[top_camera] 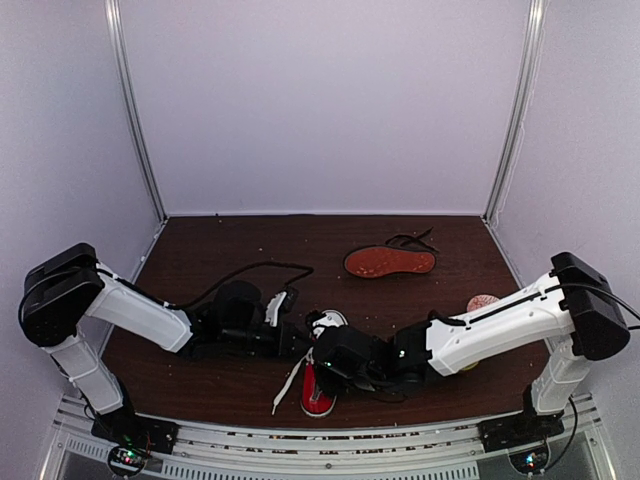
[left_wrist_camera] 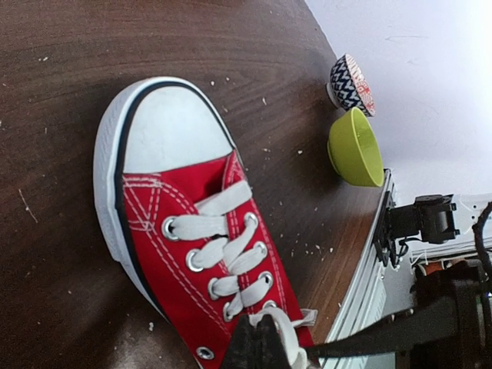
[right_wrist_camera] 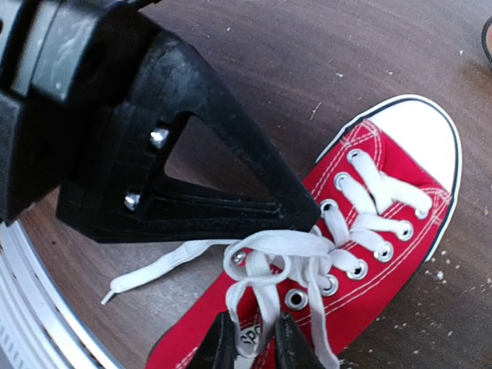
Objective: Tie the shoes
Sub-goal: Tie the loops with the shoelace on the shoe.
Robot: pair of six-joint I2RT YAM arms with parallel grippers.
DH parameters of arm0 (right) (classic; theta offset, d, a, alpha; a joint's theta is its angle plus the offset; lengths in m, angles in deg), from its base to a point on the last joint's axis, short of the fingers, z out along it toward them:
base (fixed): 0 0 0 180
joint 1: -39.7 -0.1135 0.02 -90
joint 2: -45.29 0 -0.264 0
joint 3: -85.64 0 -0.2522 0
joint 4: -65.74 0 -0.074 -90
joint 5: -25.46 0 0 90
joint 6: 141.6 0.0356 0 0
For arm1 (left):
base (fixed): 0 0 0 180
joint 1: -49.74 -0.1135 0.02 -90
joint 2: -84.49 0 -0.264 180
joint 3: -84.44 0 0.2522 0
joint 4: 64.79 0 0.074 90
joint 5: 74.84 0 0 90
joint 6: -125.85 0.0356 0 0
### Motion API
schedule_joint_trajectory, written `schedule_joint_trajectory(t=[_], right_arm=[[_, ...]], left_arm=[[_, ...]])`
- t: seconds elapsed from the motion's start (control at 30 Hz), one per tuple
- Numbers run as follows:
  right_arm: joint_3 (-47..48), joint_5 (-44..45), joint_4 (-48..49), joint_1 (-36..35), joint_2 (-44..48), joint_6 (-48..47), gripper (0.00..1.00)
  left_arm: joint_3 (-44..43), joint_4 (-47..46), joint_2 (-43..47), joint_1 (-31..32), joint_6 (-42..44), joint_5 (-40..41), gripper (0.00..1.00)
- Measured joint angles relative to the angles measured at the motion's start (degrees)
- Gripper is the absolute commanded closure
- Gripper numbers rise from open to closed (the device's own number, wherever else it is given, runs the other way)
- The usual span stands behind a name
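The red sneaker [top_camera: 318, 398] lies near the table's front edge, its white toe cap [left_wrist_camera: 173, 131] pointing away from the arm bases. My left gripper [left_wrist_camera: 257, 342] is shut on a white lace by the top eyelets. My right gripper [right_wrist_camera: 257, 346] hovers over the tongue, jaws narrowly open, with a lace loop [right_wrist_camera: 254, 265] running down between its fingers. One loose lace end [right_wrist_camera: 157, 267] trails onto the table. The left gripper's black finger [right_wrist_camera: 192, 177] fills the upper left of the right wrist view. The black shoe [top_camera: 390, 261] lies on its side further back, reddish sole showing.
A green bowl [left_wrist_camera: 355, 147] and a patterned bowl [left_wrist_camera: 350, 83] stand on the table's right side, beyond the sneaker. The metal rail [top_camera: 330, 440] runs along the front edge close to the sneaker's heel. White walls enclose the table.
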Motion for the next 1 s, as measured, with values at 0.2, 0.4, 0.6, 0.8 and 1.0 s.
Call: schedule_joint_trajectory(t=[0.2,0.4,0.6,0.8,1.0], right_arm=[[-1.79,1.22,-0.28,0.04,2.43,0.61,1.0],[-4.15,0.46,0.9,1.07,4.31,1.4,1.0],[-10.1,-3.04,4.42,3.5,6.25,3.76,1.0],[-14.99,-6.45,7.76,5.46,9.09,5.9,1.0],[-17.35,-9.16,9.75,5.92,10.19,7.17,1.0]], left_arm=[[0.66,0.24,0.39,0.0,-0.2,2.32,1.0],[1.09,2.67,2.08,0.0,-0.57,6.4,1.0],[1.44,5.35,3.69,0.0,-1.11,9.66,1.0],[1.84,8.57,4.02,0.0,-1.84,12.44,1.0],[3.04,11.15,4.87,-0.17,-2.82,14.71,1.0]])
